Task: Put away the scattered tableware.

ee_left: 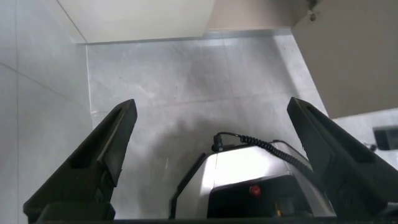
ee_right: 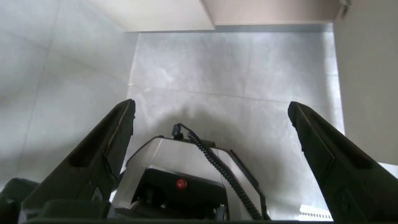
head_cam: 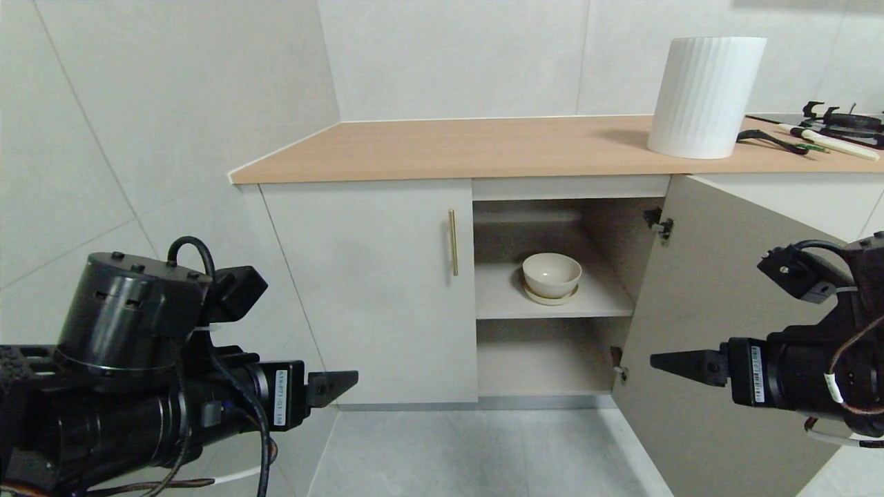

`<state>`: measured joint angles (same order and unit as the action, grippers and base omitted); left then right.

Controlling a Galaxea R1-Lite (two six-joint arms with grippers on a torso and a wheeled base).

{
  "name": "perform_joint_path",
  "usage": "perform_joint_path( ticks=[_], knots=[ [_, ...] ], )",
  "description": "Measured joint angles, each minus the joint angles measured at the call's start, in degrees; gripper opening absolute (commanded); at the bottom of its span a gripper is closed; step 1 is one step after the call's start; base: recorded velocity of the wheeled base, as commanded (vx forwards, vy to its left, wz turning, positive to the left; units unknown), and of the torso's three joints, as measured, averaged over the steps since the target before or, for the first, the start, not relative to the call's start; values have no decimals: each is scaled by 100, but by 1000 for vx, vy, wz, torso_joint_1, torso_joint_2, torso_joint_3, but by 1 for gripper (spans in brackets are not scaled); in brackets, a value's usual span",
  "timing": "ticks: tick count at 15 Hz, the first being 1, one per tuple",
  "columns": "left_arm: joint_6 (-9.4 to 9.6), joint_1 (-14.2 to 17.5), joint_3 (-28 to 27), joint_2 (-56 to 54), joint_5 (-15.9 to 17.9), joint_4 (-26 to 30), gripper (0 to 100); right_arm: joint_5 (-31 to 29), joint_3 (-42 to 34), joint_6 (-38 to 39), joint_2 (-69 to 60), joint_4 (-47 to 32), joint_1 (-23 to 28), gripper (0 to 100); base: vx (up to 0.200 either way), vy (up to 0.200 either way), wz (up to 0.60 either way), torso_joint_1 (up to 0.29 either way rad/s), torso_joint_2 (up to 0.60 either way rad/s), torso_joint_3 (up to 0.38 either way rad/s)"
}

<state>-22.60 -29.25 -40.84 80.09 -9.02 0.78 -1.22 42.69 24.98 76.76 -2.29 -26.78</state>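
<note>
A cream bowl [head_cam: 550,273] sits on a small plate [head_cam: 549,298] on the middle shelf [head_cam: 601,301] of the open cabinet. Several dark-handled utensils [head_cam: 822,134] lie at the far right of the wooden countertop [head_cam: 449,148]. My left gripper [head_cam: 335,386] hangs low, in front of the closed left door, well away from the bowl. My right gripper [head_cam: 673,364] is low on the right, in front of the open door. In the wrist views the left gripper [ee_left: 211,107] and the right gripper [ee_right: 211,107] both stand open over the grey floor, holding nothing.
The cabinet's right door [head_cam: 697,310] is swung open toward me beside the right arm. The left door [head_cam: 373,290] is closed, with a brass handle [head_cam: 452,241]. A tall white ribbed container [head_cam: 704,96] stands on the counter. A tiled wall runs along the left.
</note>
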Motion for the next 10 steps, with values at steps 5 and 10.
perform_joint_path(
  ticks=[5,10],
  knots=[
    [2,0,2,0,-1,0,100,-11,-9,-18,-28,-16,0,100,0,0,0,0,0,0],
    [57,-7,60,-2,-11,0,100,-50,111,-725,-364,-1172,0,100,0,-40,0,0,-1,0]
  ],
)
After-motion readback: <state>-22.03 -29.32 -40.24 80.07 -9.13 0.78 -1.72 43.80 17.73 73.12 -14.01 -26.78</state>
